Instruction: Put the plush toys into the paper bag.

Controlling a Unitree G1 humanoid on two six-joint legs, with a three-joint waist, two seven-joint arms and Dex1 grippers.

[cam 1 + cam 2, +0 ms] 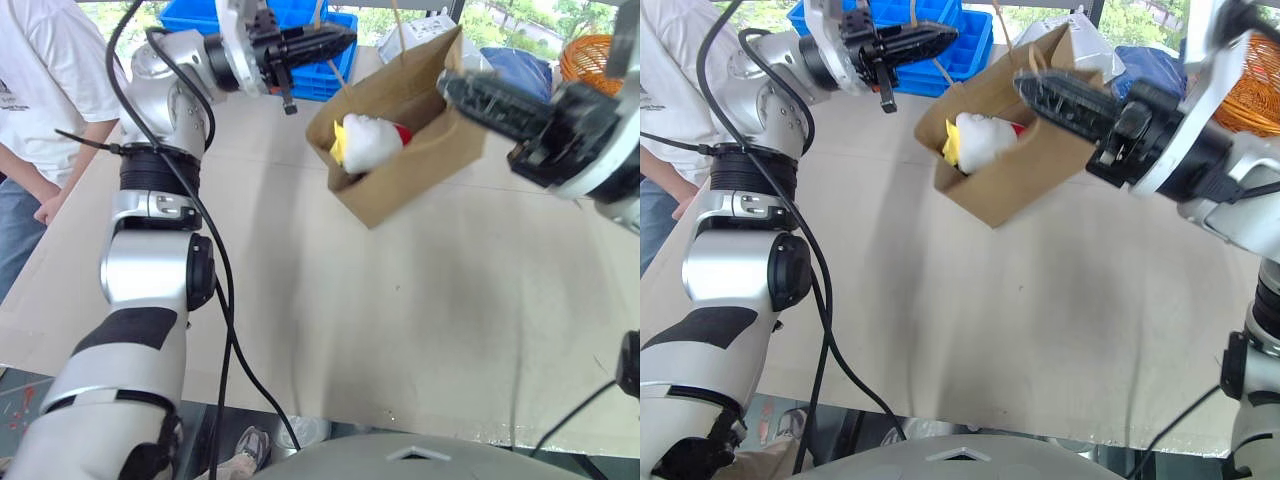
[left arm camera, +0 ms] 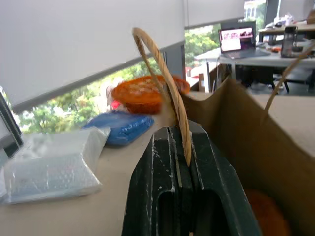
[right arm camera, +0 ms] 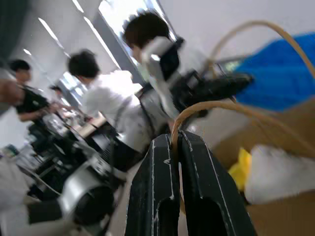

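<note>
At the far left of the head views a person (image 1: 45,95) in a white shirt stands beside the bench (image 1: 400,330). Next comes the left hand (image 1: 345,40), reaching level from the left across the far part of the bench, its two black fingers pressed together on one cord handle (image 2: 167,83) of the paper bag (image 1: 415,160). The left wrist view shows this grip plainly: the twisted cord runs down between the closed fingers, and behind it lie a clear plastic pouch (image 2: 54,167), a blue bag (image 2: 120,128) and an orange basket (image 2: 147,93) along the window side, with an orange-brown shape low inside the bag that is too blurred to name.

The paper bag hangs above the bench between the two hands, tilted with its mouth turned toward the robot's left. Inside it, the white plush toy (image 1: 372,142) lies near the opening, its yellow tuft at the left and its red end at the right. A blue crate (image 1: 300,40) sits behind the left hand.

To the right, the right hand (image 1: 1025,85) comes in from the right side, slanting up and leftward to the bag's upper edge. The right wrist view shows its fingers clamped shut on the other handle (image 3: 216,108), the cord looping out from between them, with the white toy and its yellow tuft just beyond and blurred people in the room behind.
</note>
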